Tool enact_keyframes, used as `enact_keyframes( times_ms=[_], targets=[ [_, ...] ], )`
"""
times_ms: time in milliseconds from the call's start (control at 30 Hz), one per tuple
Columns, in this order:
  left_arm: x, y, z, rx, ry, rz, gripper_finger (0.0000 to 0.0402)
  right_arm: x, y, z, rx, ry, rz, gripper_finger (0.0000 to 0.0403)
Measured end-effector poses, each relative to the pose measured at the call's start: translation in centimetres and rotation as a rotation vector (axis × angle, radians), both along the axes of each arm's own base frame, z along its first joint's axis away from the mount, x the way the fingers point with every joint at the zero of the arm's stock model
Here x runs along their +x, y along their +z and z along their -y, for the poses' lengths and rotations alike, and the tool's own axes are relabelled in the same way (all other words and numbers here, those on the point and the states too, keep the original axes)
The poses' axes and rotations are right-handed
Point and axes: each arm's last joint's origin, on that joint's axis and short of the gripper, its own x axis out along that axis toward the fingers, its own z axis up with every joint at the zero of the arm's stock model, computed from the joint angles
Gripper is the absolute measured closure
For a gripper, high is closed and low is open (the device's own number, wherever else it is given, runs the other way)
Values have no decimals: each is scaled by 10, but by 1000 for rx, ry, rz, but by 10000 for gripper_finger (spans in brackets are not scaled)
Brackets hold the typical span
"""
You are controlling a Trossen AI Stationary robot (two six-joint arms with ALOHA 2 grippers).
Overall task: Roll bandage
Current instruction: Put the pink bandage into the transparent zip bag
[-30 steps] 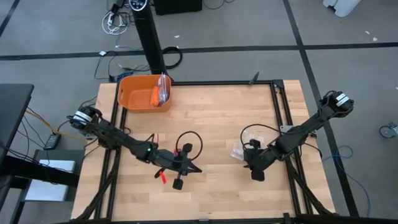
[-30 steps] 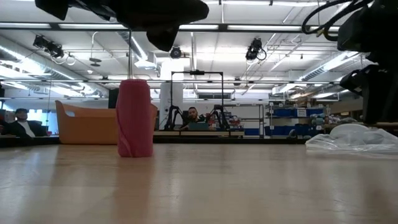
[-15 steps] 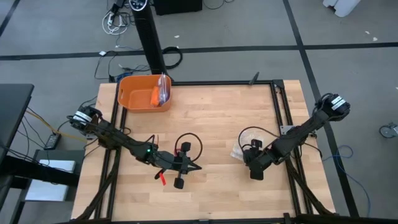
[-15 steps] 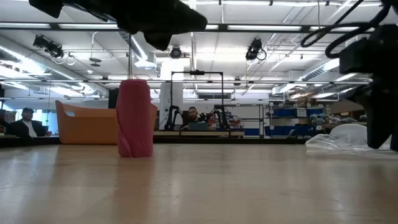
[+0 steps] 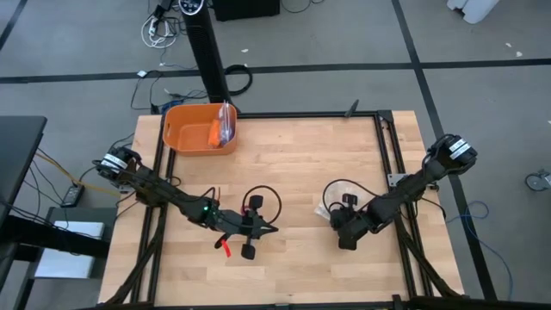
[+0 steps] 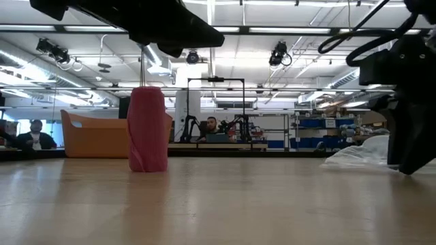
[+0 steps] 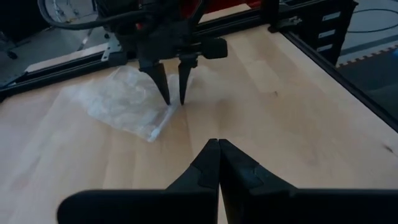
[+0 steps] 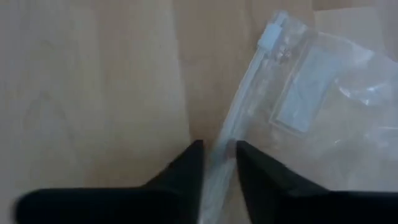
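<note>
Pale wood desk (image 5: 293,164): the bandage (image 6: 148,128), a soft light roll, stands upright at left; grip its sides gently. Left pincer (image 7: 219,163) is together; right pincer (image 8: 217,163) slightly apart over the bag (image 8: 311,106).

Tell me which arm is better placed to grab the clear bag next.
Right, probably. The right gripper is down at the clear bag, fingers slightly apart astride its zip edge. The left gripper is shut and across the table from it.
</note>
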Motion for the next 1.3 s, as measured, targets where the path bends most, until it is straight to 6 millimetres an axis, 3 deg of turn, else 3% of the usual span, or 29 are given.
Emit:
enact_keyframes(
  times_ms=[100, 167, 300, 533, 933, 1300],
  targets=[
    [1, 2, 0, -5, 0, 18, 392, 3, 3, -1, 34, 32, -14, 371],
    [1, 3, 0, -12, 1, 34, 392, 4, 5, -2, 31, 57, -16, 394],
    [2, 6, 0, -26, 1, 65, 392, 12, 16, -8, 56, 89, -3, 389],
    [3, 10, -1, 0, 36, 104, 387, 28, 61, -19, -15, 174, 0, 397],
    [17, 45, 4, 157, 48, 232, 320, 46, 138, -25, -206, 228, 115, 400],
    [19, 51, 3, 236, 94, 244, 245, 54, 164, -25, -241, 239, 203, 400]
  ],
)
